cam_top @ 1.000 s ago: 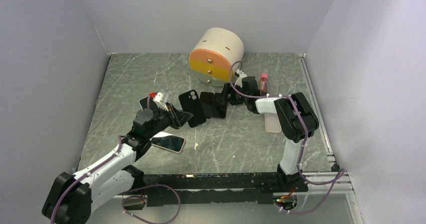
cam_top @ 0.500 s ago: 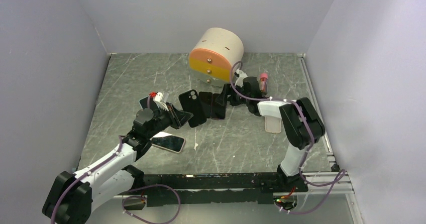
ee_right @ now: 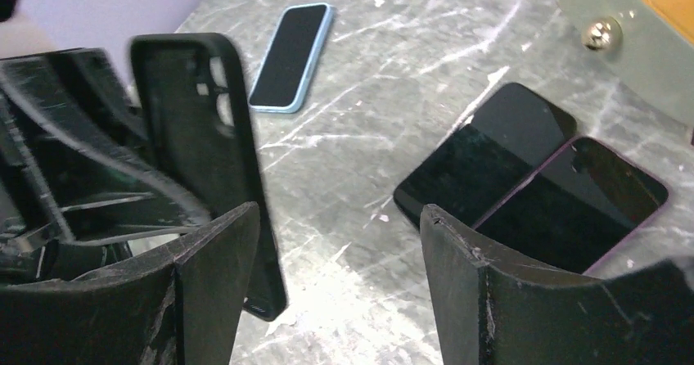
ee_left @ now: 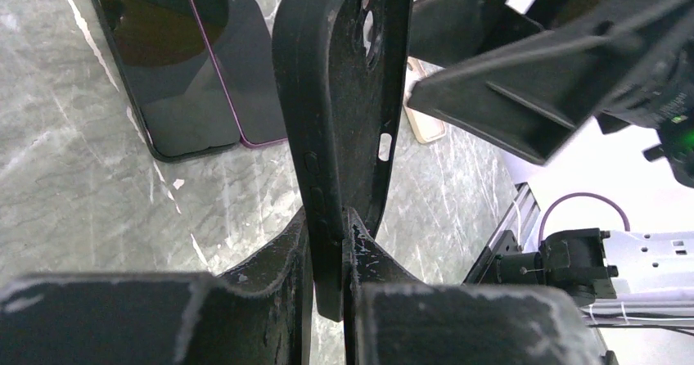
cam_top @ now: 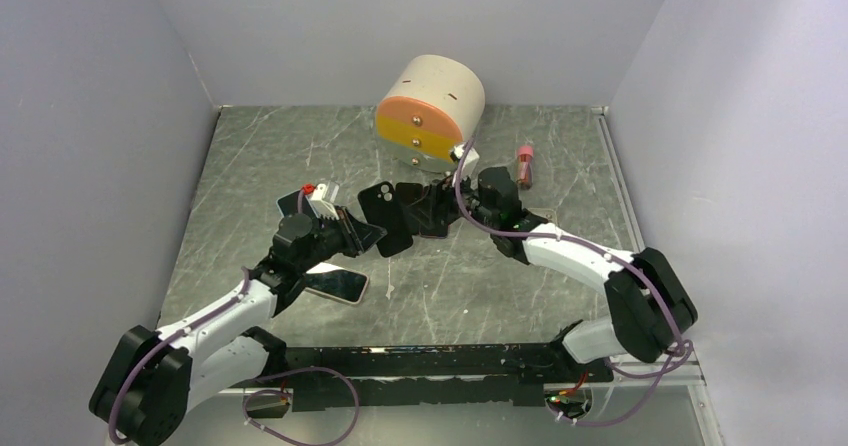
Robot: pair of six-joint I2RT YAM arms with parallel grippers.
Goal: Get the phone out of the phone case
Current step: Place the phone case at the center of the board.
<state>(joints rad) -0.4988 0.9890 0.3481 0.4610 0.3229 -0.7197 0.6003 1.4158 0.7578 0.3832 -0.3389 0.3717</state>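
While one black phone case [ee_left: 335,95] is clamped by its lower edge between the closed-in jaws of the left gripper [ee_left: 329,222], it is held upright above the grey marbled table [cam_top: 260,156], and light is seen through its camera opening and through a slot in its side. The right gripper [ee_right: 335,234] is held with its jaws well apart and nothing between them. In the right wrist view the case is seen just beside one of its fingers [ee_right: 217,283], though it cannot be told whether they touch.

Two bare phones are counted on the table, laid screen up and side by side with their long edges together: one black phone [ee_right: 483,164] and one purple-edged phone [ee_right: 573,205]. Both are seen near the right gripper. A third phone [ee_right: 290,46], with a light blue rim, is laid flat farther off, near the left arm.

One drum-shaped cabinet [cam_top: 440,91] is set at the back of the table, with three drawer fronts, one orange, one yellow and one grey-green. One small red-capped tube [cam_top: 525,161] is laid to its right.
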